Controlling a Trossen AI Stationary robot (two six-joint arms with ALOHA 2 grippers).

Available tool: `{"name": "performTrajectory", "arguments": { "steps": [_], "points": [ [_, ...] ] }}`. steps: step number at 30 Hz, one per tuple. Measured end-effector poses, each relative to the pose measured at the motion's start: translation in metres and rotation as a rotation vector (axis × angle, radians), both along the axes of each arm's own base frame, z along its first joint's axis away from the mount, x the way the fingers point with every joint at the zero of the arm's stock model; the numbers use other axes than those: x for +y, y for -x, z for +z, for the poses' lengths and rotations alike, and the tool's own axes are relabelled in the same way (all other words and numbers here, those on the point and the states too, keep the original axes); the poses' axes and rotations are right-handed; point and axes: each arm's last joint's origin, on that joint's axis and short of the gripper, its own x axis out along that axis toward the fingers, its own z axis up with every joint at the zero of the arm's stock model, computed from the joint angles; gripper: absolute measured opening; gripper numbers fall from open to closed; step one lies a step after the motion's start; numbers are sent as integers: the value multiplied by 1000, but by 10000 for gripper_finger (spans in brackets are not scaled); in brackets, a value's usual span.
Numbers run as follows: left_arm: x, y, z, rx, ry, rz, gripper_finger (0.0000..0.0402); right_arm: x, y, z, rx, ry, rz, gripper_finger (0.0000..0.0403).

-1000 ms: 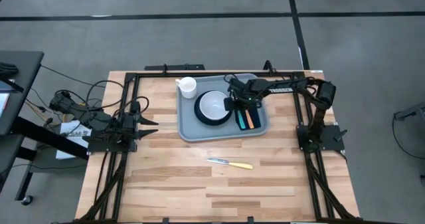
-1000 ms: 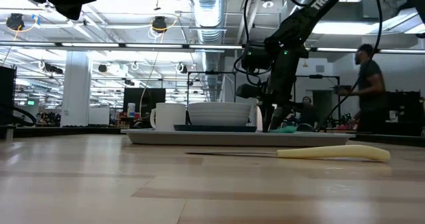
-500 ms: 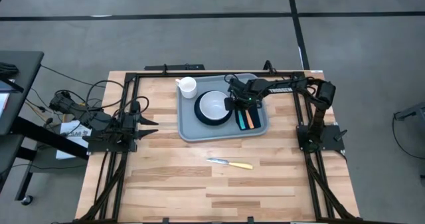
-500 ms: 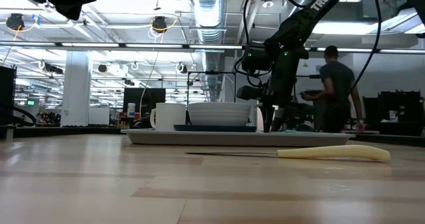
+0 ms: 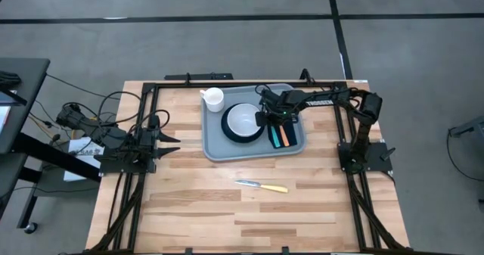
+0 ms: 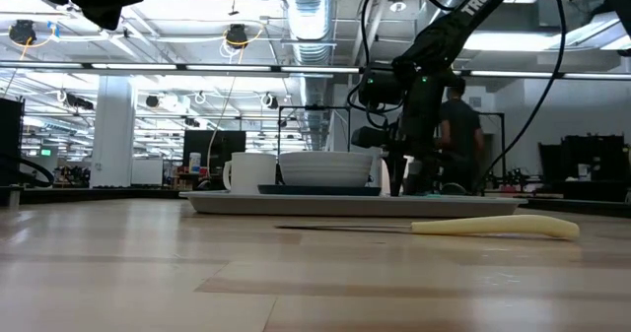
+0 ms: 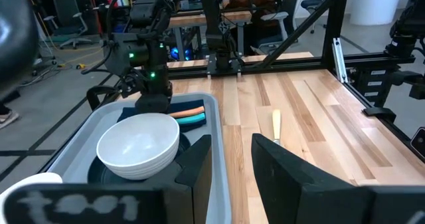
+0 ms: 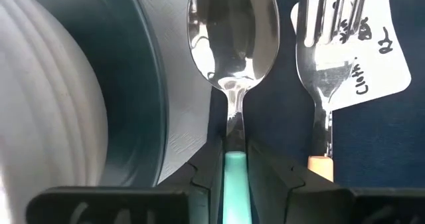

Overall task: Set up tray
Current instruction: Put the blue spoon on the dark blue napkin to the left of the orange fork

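Note:
The grey-blue tray [image 5: 215,145] lies on the far middle of the table and carries a white cup [image 5: 214,97] and a white bowl [image 5: 243,119] on a dark teal plate [image 8: 133,84]. A navy napkin [image 8: 279,117] lies on the tray's right side. On the napkin lie a teal-handled spoon [image 8: 232,31] and an orange-handled fork [image 8: 329,58]. My right gripper [image 8: 234,174] points down over the napkin's far end [image 5: 266,121] and is shut on the spoon. My left gripper [image 7: 232,164] is open and waits at the table's left edge [image 5: 162,140]. My right gripper pinches the spoon's teal handle [image 8: 234,159] close to the neck, one finger [image 8: 207,167] on each side. The fingers come from above, pointing down, and lie across the handle. The spoon lies flat on the napkin, its bowl toward the tray's far rim.
A yellow-handled knife [image 5: 261,185] lies on the bare wood nearer than the tray. A white paper tag [image 8: 372,58] sits under the fork's tines. Black frame rails run along the table's edges [image 5: 227,82]. A person stands in the room behind the table [image 6: 455,125].
Neither arm nor any object on the table has moved. Only the person in the room behind the table has walked across the low view toward the right arm.

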Motion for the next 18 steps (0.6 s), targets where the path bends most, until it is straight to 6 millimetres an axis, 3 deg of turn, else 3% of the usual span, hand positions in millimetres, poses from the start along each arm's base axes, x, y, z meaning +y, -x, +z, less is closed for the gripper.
{"name": "performTrajectory", "arguments": {
  "steps": [18],
  "points": [
    [0,0,0,0,0,0,96,0,0,0,-12,-16,22,64]
  ]
}}
